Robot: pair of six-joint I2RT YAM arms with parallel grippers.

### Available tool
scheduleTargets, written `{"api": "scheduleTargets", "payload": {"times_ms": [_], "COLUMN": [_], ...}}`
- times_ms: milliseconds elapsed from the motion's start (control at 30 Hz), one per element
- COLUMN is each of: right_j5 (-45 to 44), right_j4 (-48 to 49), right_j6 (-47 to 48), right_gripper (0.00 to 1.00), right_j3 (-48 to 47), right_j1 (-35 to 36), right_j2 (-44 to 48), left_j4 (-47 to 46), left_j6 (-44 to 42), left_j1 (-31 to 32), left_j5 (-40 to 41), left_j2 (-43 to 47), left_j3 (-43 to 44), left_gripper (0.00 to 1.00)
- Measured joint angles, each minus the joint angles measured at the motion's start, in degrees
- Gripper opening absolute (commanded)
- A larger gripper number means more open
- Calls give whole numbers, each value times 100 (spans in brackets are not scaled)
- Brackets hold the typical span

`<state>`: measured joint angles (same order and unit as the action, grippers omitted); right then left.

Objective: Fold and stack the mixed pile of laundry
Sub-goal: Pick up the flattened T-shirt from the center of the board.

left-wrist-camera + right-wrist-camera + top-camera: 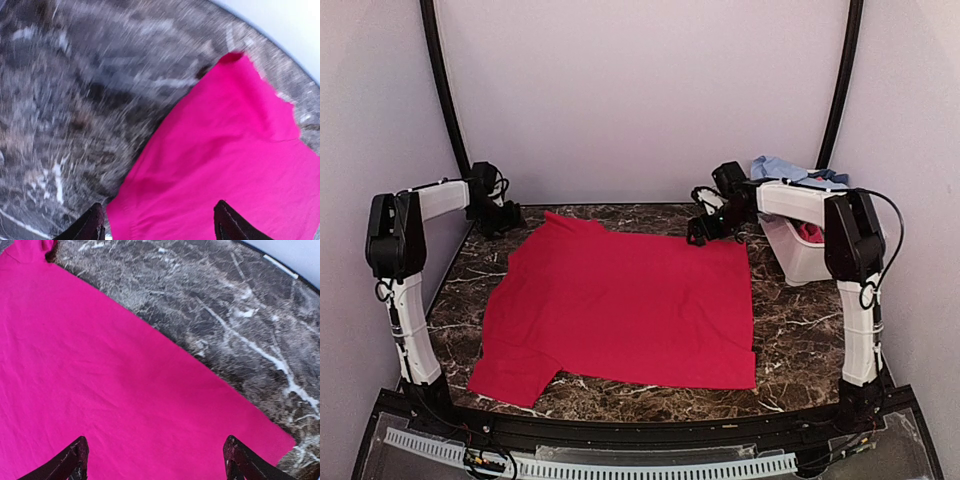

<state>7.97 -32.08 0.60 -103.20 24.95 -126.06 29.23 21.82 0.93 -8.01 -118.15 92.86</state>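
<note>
Red short-sleeved cloth T-shirt (pixel 620 310) lay spread flat across the middle of the dark marble-patterned table (pixel 800 345). One sleeve (pixel 515 375) stuck out at the near left corner.

Handling, as a judgement: soft and light, no stiffness. It would likely sag and drag if lifted by a single point. Thin cloth flat on a hard top gives little to pinch. Best holds looked to be edges and corners, both arms at once: the two far corners, where the tools sat, then carried toward the near edge for a fold.

Left tool (pixel 157 227) hovered at the far left corner of the shirt, jaws apart, nothing between them. Left wrist view was motion-blurred, so contact with the cloth could not be told. Right tool (pixel 155 462) sat over the far right edge of the shirt, jaws wide apart and released, cloth below them but not pinched.

Around: white rectangular plastic tub (pixel 798 262) at the far right of the table, just right of the shirt and close under the right forearm. Light-blue garment (pixel 782 167) was heaped over its far rim, with a pink-red piece (pixel 810 233) inside; neither was folded yet. The tub was the one obstacle: the right arm could knock it on a sweep to the right.
</note>
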Motion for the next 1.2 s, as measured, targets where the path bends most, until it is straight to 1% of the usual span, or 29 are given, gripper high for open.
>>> {"api": "scheduleTargets", "payload": {"times_ms": [133, 233, 367, 433, 567, 733, 867, 1033, 1200], "right_j5": [103, 52, -245, -439, -863, -1255, -1473, -1707, -1834], "right_j4": [-7, -42, -212, -269, -356, -483, -540, -662, -704], "right_j6": [133, 251, 398, 466, 562, 662, 706, 807, 957], "right_gripper": [79, 70, 61, 59, 57, 57, 58, 61, 61], "right_j3": [46, 46, 46, 46, 46, 46, 44, -109, -208], "right_j1": [-306, -525, -612, -581, -551, -544, -544, -544, -544], "right_j2": [372, 479, 457, 433, 295, 68, -46, -199, -400], "left_j4": [-243, -590, -859, -925, -839, -455, -229, -184, -66], "left_j6": [-188, -251, -280, -304, -409, -568, -581, -577, -634], "left_j1": [11, 20, 24, 50, 103, 306, 446, 540, 575], "left_j5": [-485, -804, -1023, -1043, -957, -719, -599, -577, -452], "left_j2": [-243, -542, -964, -1235, -1930, -2964, -3414, -3552, -3696], "left_j3": [1292, 2076, 2411, 2465, 2846, 4164, 4962, 5230, 5357], "left_gripper": [76, 77, 77, 77, 77, 77, 77, 76, 77]}}
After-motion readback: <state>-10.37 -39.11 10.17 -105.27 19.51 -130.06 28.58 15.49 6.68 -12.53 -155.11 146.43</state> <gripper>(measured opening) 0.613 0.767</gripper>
